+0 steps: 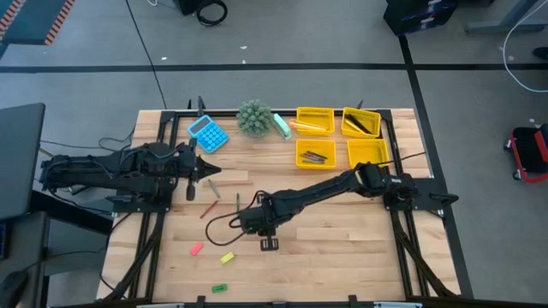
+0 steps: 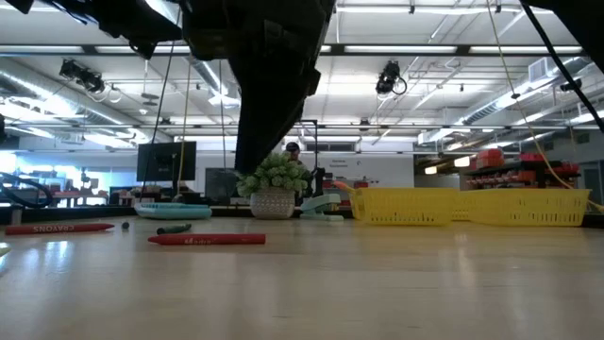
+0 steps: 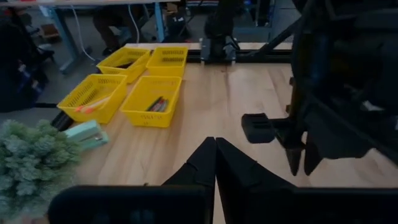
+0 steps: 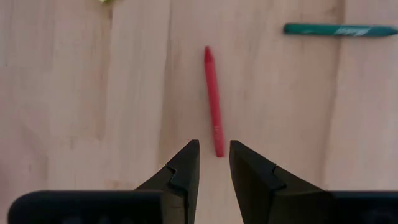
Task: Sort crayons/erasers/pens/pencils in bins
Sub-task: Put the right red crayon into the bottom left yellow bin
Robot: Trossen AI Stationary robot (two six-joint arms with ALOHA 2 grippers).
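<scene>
Right tool (image 4: 214, 163) | slightly parted above slim red crayon (image 4: 213, 102) | pale woodgrain table (image 4: 74, 93) | left tool (image 3: 216, 163) closed

A wooden table (image 1: 342, 248) carries four yellow bins (image 1: 314, 121) at its far right corner, with a plant (image 1: 253, 117) and blue calculator (image 1: 207, 133) along the far edge. Crayons (image 1: 211, 208) lie mid-table; three erasers (image 1: 227, 257) lie near the front-left edge.

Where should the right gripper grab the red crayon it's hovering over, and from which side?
Likely mid-shaft, from straight above. The red crayon lies flat on the table with bare wood on both long sides, so the right gripper, fingers slightly apart, should straddle it across its width. The left gripper waits near the calculator.
</scene>
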